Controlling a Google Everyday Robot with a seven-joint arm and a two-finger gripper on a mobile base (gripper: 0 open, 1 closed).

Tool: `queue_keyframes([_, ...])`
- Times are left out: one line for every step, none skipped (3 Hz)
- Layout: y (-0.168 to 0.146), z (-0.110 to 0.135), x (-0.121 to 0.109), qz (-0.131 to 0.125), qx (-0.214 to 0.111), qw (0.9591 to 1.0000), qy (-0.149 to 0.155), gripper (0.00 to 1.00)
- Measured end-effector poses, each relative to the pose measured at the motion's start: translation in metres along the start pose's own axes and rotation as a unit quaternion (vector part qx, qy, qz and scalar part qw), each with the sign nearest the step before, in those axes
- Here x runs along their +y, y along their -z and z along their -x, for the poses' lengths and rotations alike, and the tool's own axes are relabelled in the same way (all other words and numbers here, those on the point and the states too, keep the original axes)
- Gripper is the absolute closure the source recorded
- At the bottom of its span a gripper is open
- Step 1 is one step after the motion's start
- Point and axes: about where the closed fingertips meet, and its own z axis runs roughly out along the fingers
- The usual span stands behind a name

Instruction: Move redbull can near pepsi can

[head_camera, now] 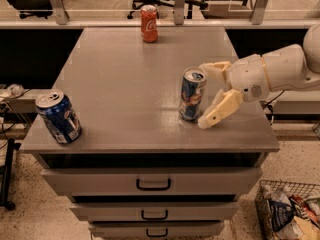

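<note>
The slim blue and silver redbull can (pixel 192 95) stands upright on the grey table (pixel 125 84), right of centre. The wider dark blue pepsi can (pixel 59 116) stands at the table's front left corner, far from the redbull can. My gripper (pixel 205 97) reaches in from the right at the redbull can's right side. It is open, with one cream finger (pixel 214 69) by the can's top rim and the other finger (pixel 220 110) by its base. The can does not look gripped.
A red Coca-Cola can (pixel 149 23) stands at the back edge of the table. Drawers with dark handles (pixel 153 184) sit below the tabletop. A wire basket of clutter (pixel 290 211) is on the floor at the right. Office chairs stand behind.
</note>
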Motion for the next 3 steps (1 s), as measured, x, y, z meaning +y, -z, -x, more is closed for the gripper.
queue_keyframes([-0.012,-0.001,-0.003,0.001,-0.045,0.9990,0.000,0.26])
queue_keyframes([-0.013,0.004,-0.003,-0.002,-0.068,0.9977,-0.007,0.49])
queue_keyframes([-0.003,0.012,-0.006,-0.009,-0.093,0.9956,-0.011,0.72])
